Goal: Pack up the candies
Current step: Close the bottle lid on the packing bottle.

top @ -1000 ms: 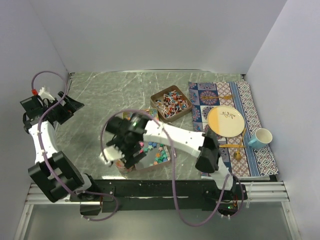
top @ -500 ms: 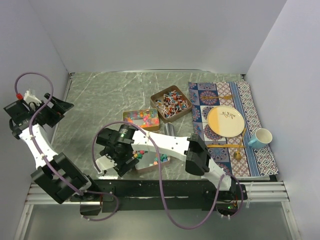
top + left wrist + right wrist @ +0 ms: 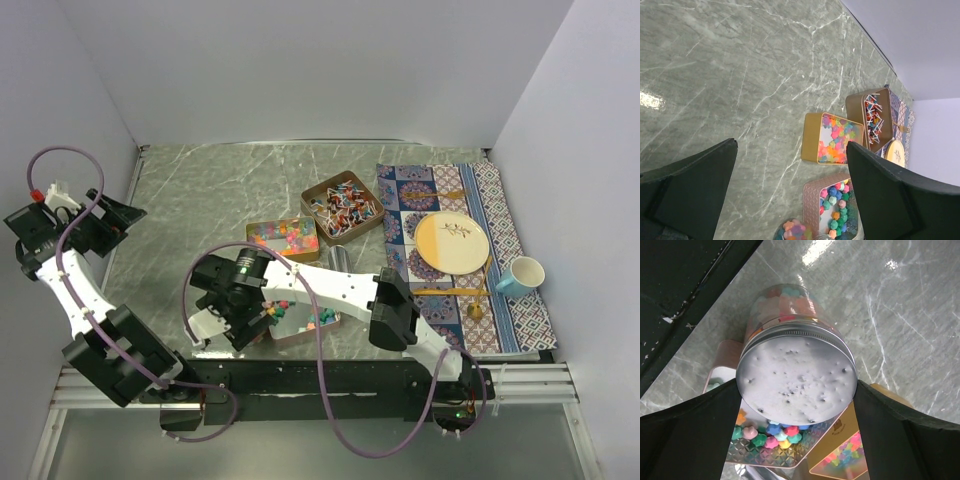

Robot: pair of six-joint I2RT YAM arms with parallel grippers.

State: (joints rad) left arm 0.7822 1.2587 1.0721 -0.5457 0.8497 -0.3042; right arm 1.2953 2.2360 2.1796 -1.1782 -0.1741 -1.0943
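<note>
Near the front edge of the worktop [image 3: 740, 75], your right fingers [image 3: 695, 440] are on either side of the metal lid [image 3: 796, 377] of a small glass jar [image 3: 785, 297]. They are open around it, not clamped on it. Taking it by the lid makes sense, since that is the widest and stiffest part. The jar is just beside the rose tin [image 3: 812, 200], though you cannot tell from these views whether it rests on the worktop or hangs just above it.

Your left fingers [image 3: 690, 185] are spread wide with nothing between them. They are held well off to the left, which I judge leaves the right arm room to reach across.

The candies [image 3: 767, 432] are shared among four containers. Pastel stars show through the jar's glass, and more lie scattered over the rose tin's floor. The gold tin [image 3: 810, 137] behind it holds orange, pink and yellow bits. The brown tin [image 3: 856, 115] farther back holds lollipops. With the lid on, this jar is probably packed.
</note>
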